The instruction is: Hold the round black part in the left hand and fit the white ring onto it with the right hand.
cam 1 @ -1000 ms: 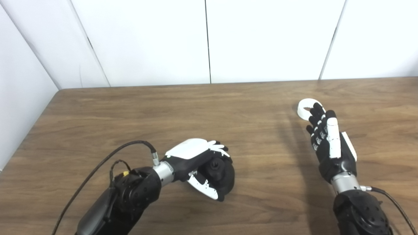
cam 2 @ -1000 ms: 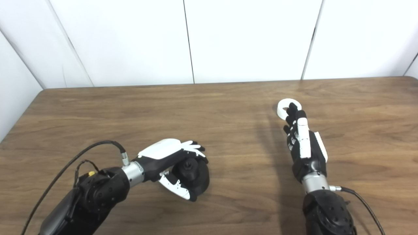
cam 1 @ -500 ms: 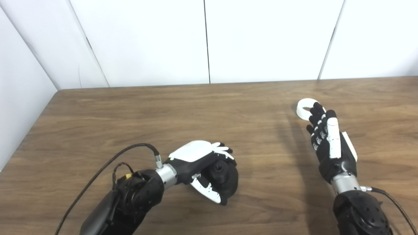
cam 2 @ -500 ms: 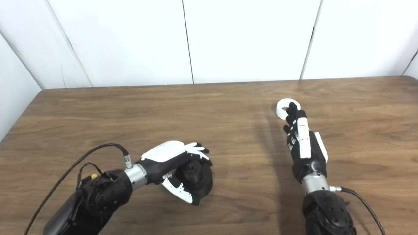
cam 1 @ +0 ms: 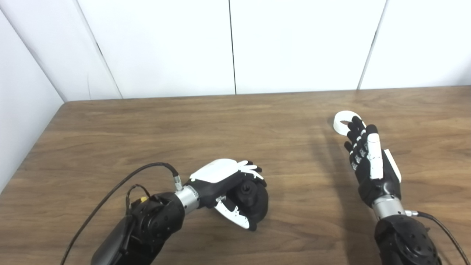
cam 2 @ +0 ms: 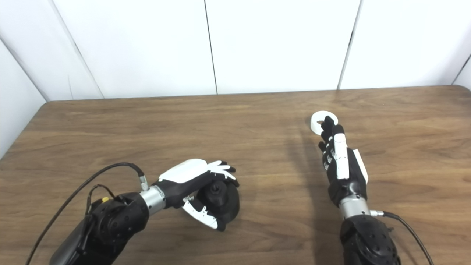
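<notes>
The left hand [cam 1: 230, 184] lies low over the table at about 7 o'clock in the scene, its fingers [cam 1: 249, 170] and thumb curled around the round black part [cam 1: 254, 200]. It grips that part, which faces up and toward the camera with a small hub showing at its middle. The part appears to rest on or just above the wood; which of the two cannot be told. A black cable [cam 1: 121, 184] loops from the left wrist back toward 8 o'clock.

The right hand [cam 2: 340, 163] sits at about 4 o'clock, reaching out toward 12 o'clock with its fingers nearly straight and close together, holding nothing. Its fingertips [cam 2: 326, 123] overlap the near edge of the white ring [cam 2: 318, 121], which lies flat on the table at about 2 o'clock from the middle of the scene; whether they actually touch it cannot be told. The ring is well apart from the black part, off toward its 2 o'clock.

Both things sit on a brown wooden table [cam 1: 184, 125]. Beyond its far edge, at 12 o'clock, stands a white panelled wall [cam 1: 294, 44].
</notes>
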Motion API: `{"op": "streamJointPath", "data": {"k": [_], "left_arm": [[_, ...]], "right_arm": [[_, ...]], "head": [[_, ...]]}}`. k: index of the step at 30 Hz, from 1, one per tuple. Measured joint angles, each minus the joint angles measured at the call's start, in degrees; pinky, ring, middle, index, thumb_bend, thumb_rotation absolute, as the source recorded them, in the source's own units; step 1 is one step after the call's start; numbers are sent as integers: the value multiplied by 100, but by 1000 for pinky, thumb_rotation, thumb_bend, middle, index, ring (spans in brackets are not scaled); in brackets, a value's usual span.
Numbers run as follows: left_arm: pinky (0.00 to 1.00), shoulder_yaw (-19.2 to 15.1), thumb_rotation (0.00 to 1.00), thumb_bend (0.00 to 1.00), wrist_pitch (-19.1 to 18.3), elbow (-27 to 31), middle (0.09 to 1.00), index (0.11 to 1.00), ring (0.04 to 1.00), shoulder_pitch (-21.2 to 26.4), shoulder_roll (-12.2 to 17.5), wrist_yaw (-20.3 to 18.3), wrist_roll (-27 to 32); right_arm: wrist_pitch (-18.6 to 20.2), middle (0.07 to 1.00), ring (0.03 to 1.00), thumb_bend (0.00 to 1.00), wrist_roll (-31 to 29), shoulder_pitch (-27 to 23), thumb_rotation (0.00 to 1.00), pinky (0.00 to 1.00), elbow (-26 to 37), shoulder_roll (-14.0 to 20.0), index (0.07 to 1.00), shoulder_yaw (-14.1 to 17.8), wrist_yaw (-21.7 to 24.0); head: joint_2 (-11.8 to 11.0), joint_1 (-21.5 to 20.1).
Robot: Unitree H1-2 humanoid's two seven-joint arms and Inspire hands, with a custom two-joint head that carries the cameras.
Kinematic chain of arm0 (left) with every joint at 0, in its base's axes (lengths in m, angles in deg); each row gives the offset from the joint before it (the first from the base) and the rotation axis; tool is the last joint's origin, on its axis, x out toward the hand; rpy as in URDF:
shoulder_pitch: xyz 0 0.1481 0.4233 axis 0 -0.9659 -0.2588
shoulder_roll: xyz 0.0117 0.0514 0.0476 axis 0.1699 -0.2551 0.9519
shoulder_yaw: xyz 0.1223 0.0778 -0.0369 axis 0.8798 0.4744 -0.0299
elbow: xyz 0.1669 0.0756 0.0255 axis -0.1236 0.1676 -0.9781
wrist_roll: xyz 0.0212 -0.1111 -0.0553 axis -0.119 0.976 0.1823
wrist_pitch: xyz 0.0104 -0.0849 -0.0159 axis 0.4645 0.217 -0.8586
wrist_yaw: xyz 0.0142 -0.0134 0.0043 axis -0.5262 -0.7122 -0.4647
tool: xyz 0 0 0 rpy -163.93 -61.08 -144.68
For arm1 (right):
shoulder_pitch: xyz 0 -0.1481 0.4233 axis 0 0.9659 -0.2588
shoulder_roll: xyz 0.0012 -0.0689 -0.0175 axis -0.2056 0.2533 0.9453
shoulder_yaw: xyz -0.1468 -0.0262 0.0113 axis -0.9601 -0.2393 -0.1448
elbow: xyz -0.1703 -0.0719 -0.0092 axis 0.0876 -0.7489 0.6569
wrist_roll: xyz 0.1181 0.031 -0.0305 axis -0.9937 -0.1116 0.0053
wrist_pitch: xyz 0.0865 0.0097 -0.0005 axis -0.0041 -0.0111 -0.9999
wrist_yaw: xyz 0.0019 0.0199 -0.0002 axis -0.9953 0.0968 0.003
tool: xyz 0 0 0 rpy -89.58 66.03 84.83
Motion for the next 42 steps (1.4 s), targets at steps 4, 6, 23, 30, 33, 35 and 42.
{"op": "streamJointPath", "data": {"k": [4,6,23,30,33,35,42], "left_arm": [[899,-24,385,901,57,-18,946,797,1000,0,-1,2,-1],[904,-52,399,934,94,-32,946,831,1000,0,-4,2,-2],[877,-495,359,1000,-133,-34,958,936,1000,-8,-27,-68,292],[885,-604,353,1000,-333,-34,961,946,1000,-87,-11,-80,395],[886,-610,363,1000,-340,-34,963,945,1000,-90,11,-81,399],[887,-609,368,1000,-342,-34,968,944,1000,-89,38,-86,398],[893,-577,391,1000,-349,-34,980,928,1000,-71,100,-127,392]], "right_arm": [[-1,971,1000,530,0,0,1000,1000,0,1,961,1,0],[0,974,1000,531,-1,0,1000,1000,0,1,961,3,0],[1,980,1000,536,-5,3,1000,1000,0,62,970,1,23],[7,982,1000,535,-7,4,1000,1000,0,70,969,2,22],[10,984,1000,540,-20,4,1000,1000,0,74,969,4,24],[9,985,1000,546,-23,3,1000,1000,0,76,969,8,24],[135,982,1000,543,-23,3,1000,1000,53,83,973,27,20]], "head": [[9,0],[9,9],[17,18],[44,53],[61,62],[70,70],[97,97]]}}
